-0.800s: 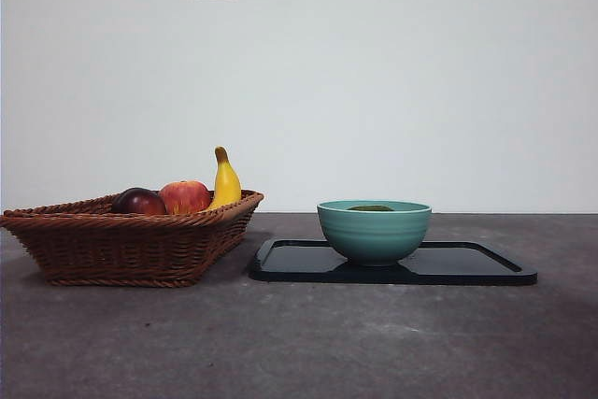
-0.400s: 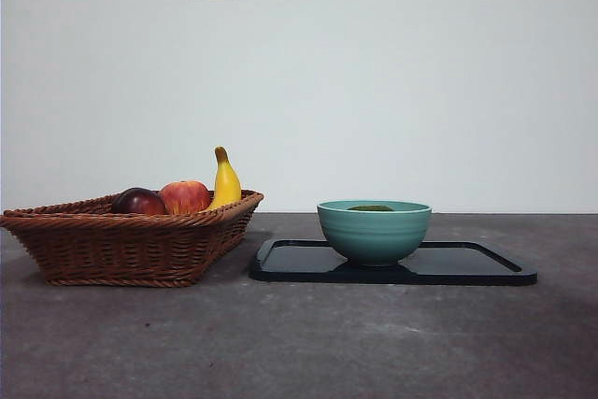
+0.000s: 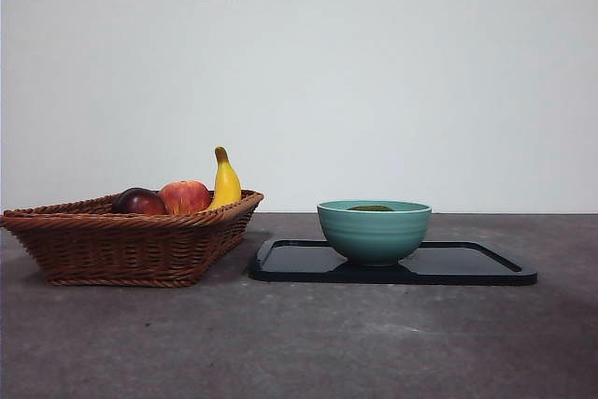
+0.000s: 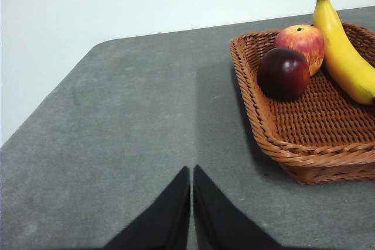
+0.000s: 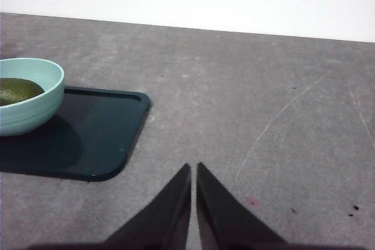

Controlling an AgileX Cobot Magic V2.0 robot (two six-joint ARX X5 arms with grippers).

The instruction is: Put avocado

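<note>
Resting inside the teal bowl [image 3: 374, 233] lies the avocado [image 5: 17, 90], while both grippers wait pressed together.

My left gripper [image 4: 191, 171] and right gripper [image 5: 194, 168] each show two matte black jaws, smooth, tapering to slim points.

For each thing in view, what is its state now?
avocado: lying in the bowl
bowl: upright on the tray
tray: flat on the table
basket: holds apple, dark red fruit, banana
left claw: shut, empty
right claw: shut, empty
</note>
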